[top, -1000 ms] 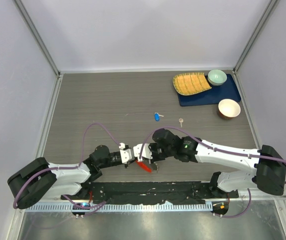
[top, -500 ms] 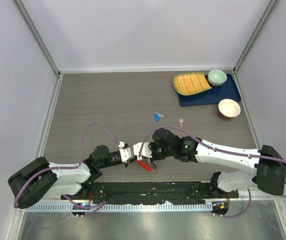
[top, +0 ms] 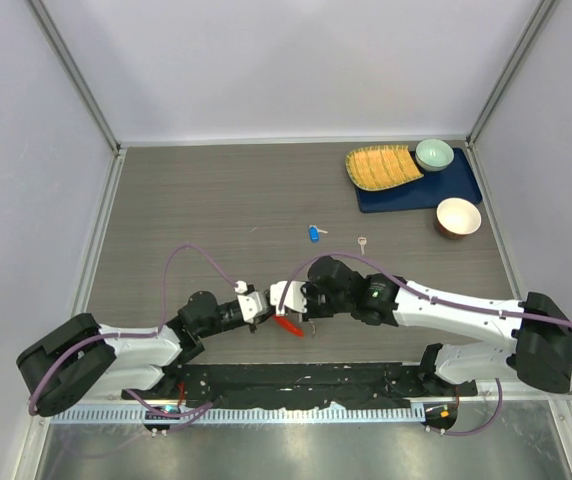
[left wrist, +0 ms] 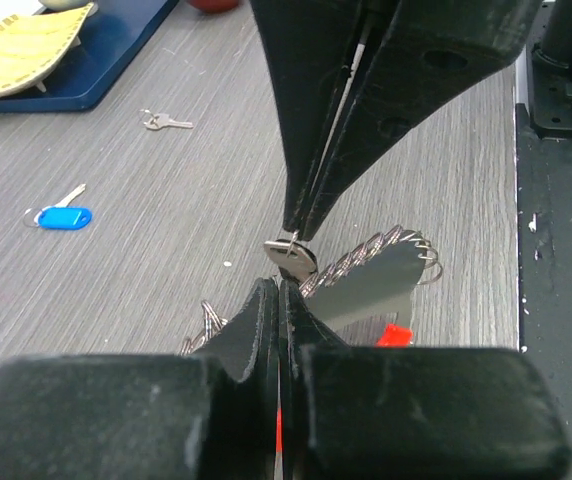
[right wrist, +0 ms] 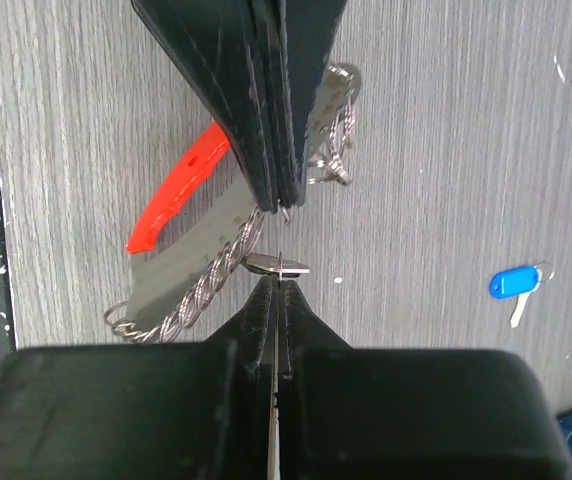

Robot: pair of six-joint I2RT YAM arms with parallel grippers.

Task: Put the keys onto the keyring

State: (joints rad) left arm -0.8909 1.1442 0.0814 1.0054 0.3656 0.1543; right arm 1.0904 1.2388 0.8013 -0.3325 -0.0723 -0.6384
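The keyring (right wrist: 216, 270), a twisted silvery wire loop with a glossy red oblong fob (right wrist: 171, 200), sits lower centre in the top view. The left gripper (left wrist: 279, 288) and right gripper (right wrist: 276, 290) meet there tip to tip, each with jaws pressed together, apparently pinching the loop's small metal ends. The blue-headed key (top: 313, 233), lying roughly up-down in frame, and the plain silver key (top: 363, 242) rest loose on the wood-grain surface (top: 196, 200) above the jaws, nearer the right arm.

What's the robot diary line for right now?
left tool shut on keyring | right tool shut on small key | blue key on table
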